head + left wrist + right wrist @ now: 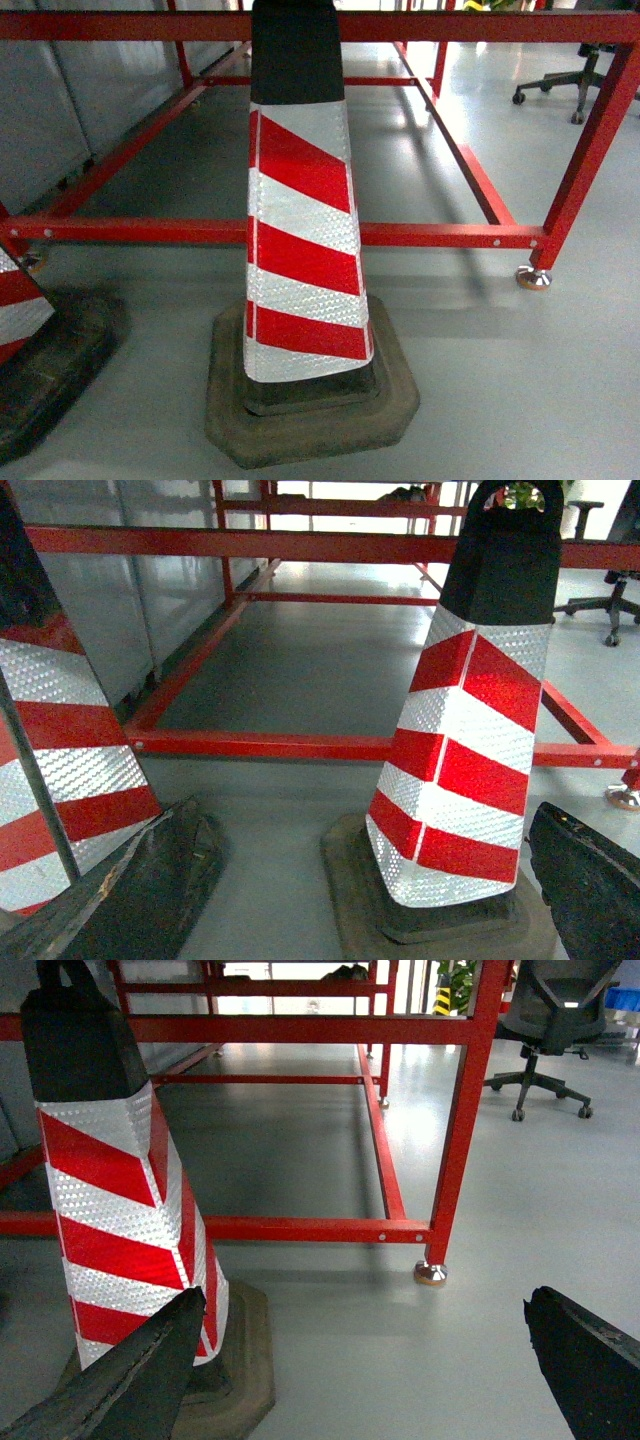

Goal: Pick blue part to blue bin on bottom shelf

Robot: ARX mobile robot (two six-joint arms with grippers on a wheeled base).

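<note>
A: Where's the blue part? I can't find it in any of the 3 views.

B: It isn't in view. Neither is the blue bin, nor the bottom shelf. The head view shows a striped cone standing close in front, a second cone at the near left, and a red frame on the grey floor behind them.

A: And the grippers?

B: The head view shows no arm at all. In the left wrist view, the left gripper has its 2 dark fingers at the bottom corners, set wide apart, nothing between them. The right gripper looks the same in its own view: spread wide, empty.

A: So what's the step?

B: By my reading, finding the work area. The base likely has to turn or drive before any reach makes sense.

A: Any cautions?

B: Steer around both cones and the frame's foot at the right. An office chair sits far right. Keep the arms tucked while moving, and leave the jaws apart, ready for the part.
</note>
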